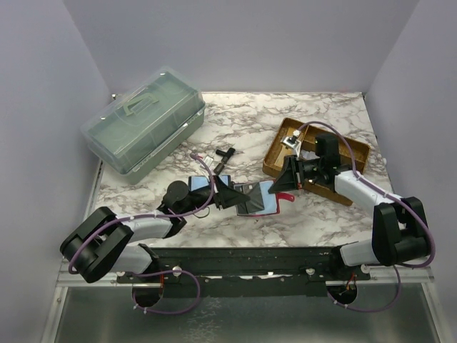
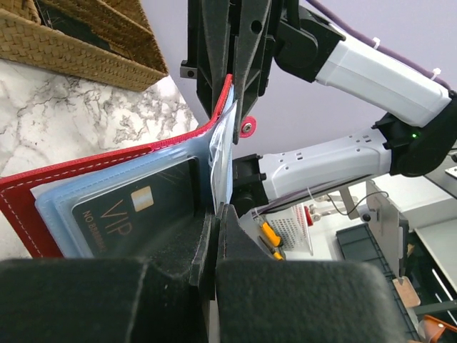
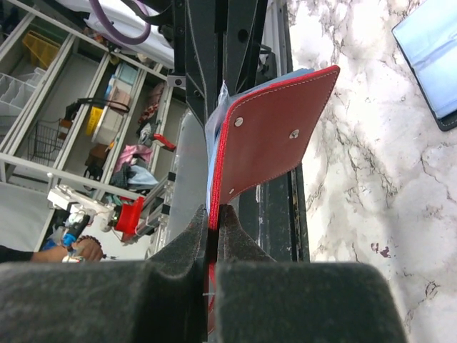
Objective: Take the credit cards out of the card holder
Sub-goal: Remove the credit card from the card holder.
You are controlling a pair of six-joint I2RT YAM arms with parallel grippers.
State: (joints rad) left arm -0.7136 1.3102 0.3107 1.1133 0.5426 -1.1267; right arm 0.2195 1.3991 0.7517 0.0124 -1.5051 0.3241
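Observation:
The red card holder (image 1: 271,196) is held open in the air between my two grippers. My right gripper (image 3: 214,214) is shut on the edge of its red cover (image 3: 271,136), which stands on edge. Its tips (image 1: 284,184) sit at the holder's right side. My left gripper (image 2: 216,211) is shut on a thin pale sheet (image 2: 221,157) at the holder's fold. I cannot tell if that sheet is a card or a sleeve. A black credit card (image 2: 121,207) marked VIP sits in a blue pocket of the left flap. From above, the left gripper (image 1: 230,194) is at the holder's left edge.
A green lidded box (image 1: 143,128) stands at the back left. A wicker tray (image 1: 275,161) sits behind the right arm. A light blue flat rectangle with a dark rim (image 1: 207,182) lies beside the left gripper, and a small black object (image 1: 225,153) lies behind it.

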